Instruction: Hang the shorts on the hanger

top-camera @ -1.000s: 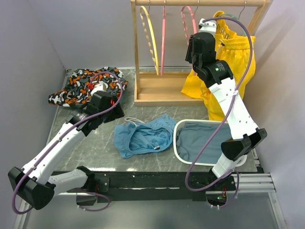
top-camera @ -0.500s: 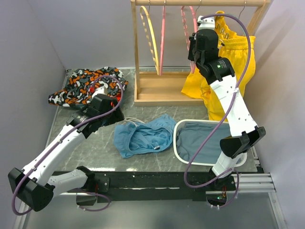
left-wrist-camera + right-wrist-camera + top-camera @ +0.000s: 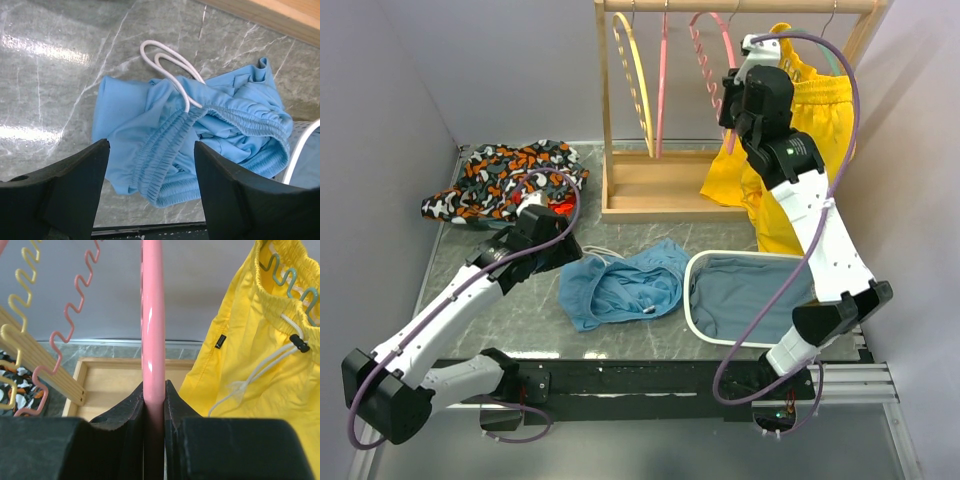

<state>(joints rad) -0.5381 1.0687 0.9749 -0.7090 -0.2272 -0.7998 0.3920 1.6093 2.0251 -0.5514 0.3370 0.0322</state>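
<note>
The light blue shorts [image 3: 625, 285] lie crumpled on the marble table, with the white drawstring looped at their far side. In the left wrist view the elastic waistband of the shorts [image 3: 200, 130] lies below and between my fingers. My left gripper [image 3: 151, 150] hovers open just above the shorts' left part, holding nothing. It shows in the top view as the left gripper [image 3: 558, 240]. The pink hanger [image 3: 712, 45] hangs from the rack's rod. My right gripper [image 3: 733, 98] is shut on the pink hanger's smooth bar [image 3: 152, 315], which runs straight up out of the right gripper [image 3: 154, 390].
Yellow shorts [image 3: 810, 130] hang on a teal hanger [image 3: 290, 287] right beside my right gripper. A yellow hanger [image 3: 635, 80] and a thin pink one [image 3: 663, 90] hang on the wooden rack [image 3: 660, 190]. A white basket [image 3: 687, 300] stands right of the shorts. A patterned garment [image 3: 505, 180] lies far left.
My right gripper has risen a little and shut on the pink hanger, which has swung. My left gripper has drifted slightly toward the shorts, its jaws a little narrower.
</note>
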